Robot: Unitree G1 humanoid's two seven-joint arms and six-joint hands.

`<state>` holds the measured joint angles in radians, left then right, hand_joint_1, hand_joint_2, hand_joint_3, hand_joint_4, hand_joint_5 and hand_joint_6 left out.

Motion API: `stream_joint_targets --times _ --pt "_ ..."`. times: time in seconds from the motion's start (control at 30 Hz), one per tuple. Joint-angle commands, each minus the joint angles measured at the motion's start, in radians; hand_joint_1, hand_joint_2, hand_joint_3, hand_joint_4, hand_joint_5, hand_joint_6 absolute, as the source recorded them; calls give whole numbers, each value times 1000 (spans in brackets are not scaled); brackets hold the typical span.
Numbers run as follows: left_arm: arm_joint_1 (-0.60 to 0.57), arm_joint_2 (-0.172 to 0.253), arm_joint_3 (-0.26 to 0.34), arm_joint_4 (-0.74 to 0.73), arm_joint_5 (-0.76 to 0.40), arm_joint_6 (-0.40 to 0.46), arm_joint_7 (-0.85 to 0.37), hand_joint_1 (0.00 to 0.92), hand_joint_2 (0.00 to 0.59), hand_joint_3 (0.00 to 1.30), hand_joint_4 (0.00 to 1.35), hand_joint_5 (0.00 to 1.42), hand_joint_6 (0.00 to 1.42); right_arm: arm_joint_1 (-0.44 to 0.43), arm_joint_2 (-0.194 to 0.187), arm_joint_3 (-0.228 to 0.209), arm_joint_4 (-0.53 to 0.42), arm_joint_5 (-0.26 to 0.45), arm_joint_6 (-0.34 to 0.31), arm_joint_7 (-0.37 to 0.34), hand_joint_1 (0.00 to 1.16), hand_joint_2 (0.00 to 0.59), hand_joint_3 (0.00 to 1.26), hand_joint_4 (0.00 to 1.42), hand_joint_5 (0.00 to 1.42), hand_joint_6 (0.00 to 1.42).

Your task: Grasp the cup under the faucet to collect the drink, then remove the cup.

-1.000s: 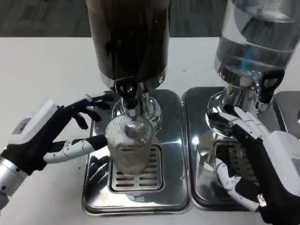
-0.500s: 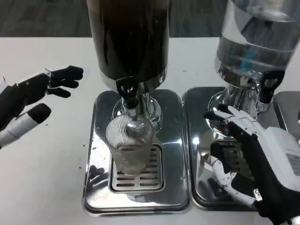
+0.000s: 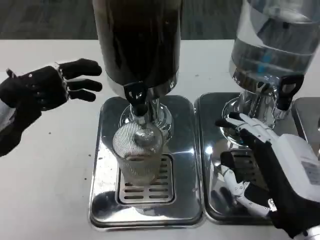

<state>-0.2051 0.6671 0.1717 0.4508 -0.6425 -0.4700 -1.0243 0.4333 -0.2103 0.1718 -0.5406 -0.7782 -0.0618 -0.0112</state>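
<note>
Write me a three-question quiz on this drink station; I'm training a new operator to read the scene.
1. True or false: the left hand holds the cup.
2. The cup stands under the faucet of which dispenser: (a) dark, (b) clear?
3. The right hand is over the right ____ tray.

Key: 1 false; 2 a; 3 drip.
</note>
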Motion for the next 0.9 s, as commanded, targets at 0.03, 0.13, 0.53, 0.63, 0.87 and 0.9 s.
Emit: stream_joint_targets --times 0.03,0.13,0.53,0.63,0.87,0.9 --pt "-6 -13 47 -52 -29 111 -42 0 39 271 193 254 307 0 -2 3 4 2 -10 -15 653 512 263 140 120 211" --pt "-24 -18 69 -70 -43 190 -67 0 32 273 194 254 296 -1 -2 0 6 6 -9 -16 648 508 263 141 119 211" --pt "-105 -61 89 -76 -20 347 -137 0 29 235 136 211 250 4 4 0 11 3 -6 -30 632 503 263 142 122 211" --pt "-123 -72 80 -76 -14 389 -155 0 29 217 112 199 232 8 5 2 12 3 -7 -35 632 499 263 142 122 211" --pt "-160 -99 65 -67 12 439 -175 0 28 186 86 174 214 13 8 0 11 6 -6 -46 630 491 263 142 122 211" --pt "-166 -104 61 -64 18 442 -176 0 28 176 77 164 200 12 8 0 13 5 -7 -47 630 491 263 142 122 211"
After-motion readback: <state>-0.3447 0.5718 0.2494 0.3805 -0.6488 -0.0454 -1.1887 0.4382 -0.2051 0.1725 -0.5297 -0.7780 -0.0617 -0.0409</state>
